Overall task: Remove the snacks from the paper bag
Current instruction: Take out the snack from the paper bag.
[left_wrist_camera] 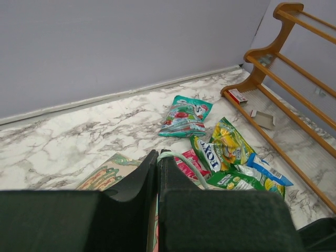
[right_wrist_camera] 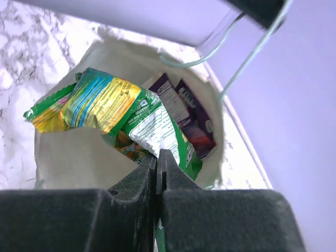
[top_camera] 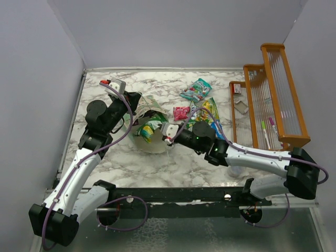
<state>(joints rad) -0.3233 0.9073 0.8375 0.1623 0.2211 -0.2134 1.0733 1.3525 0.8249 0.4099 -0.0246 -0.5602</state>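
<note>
While my left gripper (left_wrist_camera: 157, 157) pins the bag (right_wrist_camera: 79, 152), my right gripper (right_wrist_camera: 157, 157) nips a green packet (right_wrist_camera: 152, 128) in its mouth.
Both pairs of fingers are pressed almost shut: left on the bag's cord handle, right on the packet's lower edge, which my own fingers cover. The bag lies on its side on the table (left_wrist_camera: 79, 131), between my two grippers. Inside I count the green packet, a purple packet (right_wrist_camera: 181, 107) behind it that may be two, I cannot tell, and something orange underneath, too hidden to name. Out on the table lie at least six: one teal packet (left_wrist_camera: 185, 115), one yellow packet (left_wrist_camera: 228, 144), one red packet (left_wrist_camera: 186, 164) half behind my left finger, one blue-ended packet (left_wrist_camera: 252, 178), and green ones. One rack (top_camera: 294, 140) stands to the right.
</note>
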